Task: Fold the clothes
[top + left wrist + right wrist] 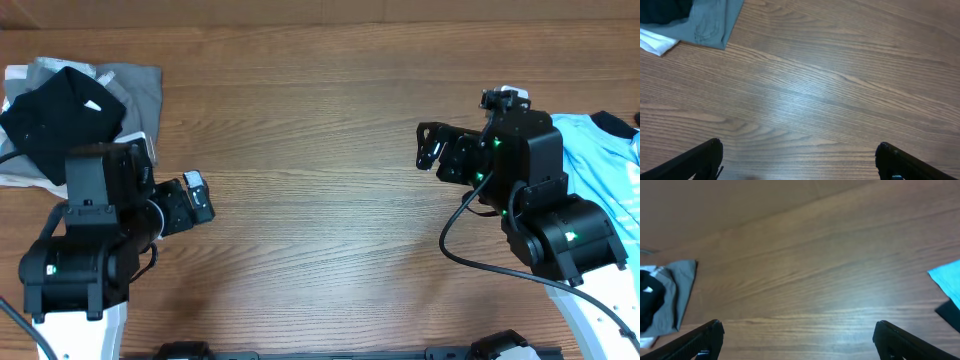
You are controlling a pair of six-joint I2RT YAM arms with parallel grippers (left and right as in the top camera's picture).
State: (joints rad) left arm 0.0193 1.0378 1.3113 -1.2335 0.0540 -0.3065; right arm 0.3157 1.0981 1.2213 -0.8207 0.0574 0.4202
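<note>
Lying crumpled at the far left corner of the desk (320, 110), the black shirt (60, 115) sits on top of a grey garment (135, 85), with a bit of white cloth (22, 180) showing at the pile's edges. A small white mark shows on the black fabric. The light blue shirt (600, 160), with black trim at its collar, lies spread at the right edge, partly under the right arm.

The left hand (200, 198) hangs just beside the near corner of the pile, its fingers (695, 160) spread wide, holding nothing and touching nothing; only bare wood shows between them. The right hand (428, 148) points toward the middle of the desk, its fingers (910, 340) likewise spread wide and empty, apart from the blue cloth behind it.

Between the two hands runs a broad stretch of open desk, reaching to the far edge. The surface is brown wood-grain, smooth with a slight sheen. The pile is soft and rumpled, its grey layer ending in a straight hem; the blue cloth looks thin and lies flatter.
</note>
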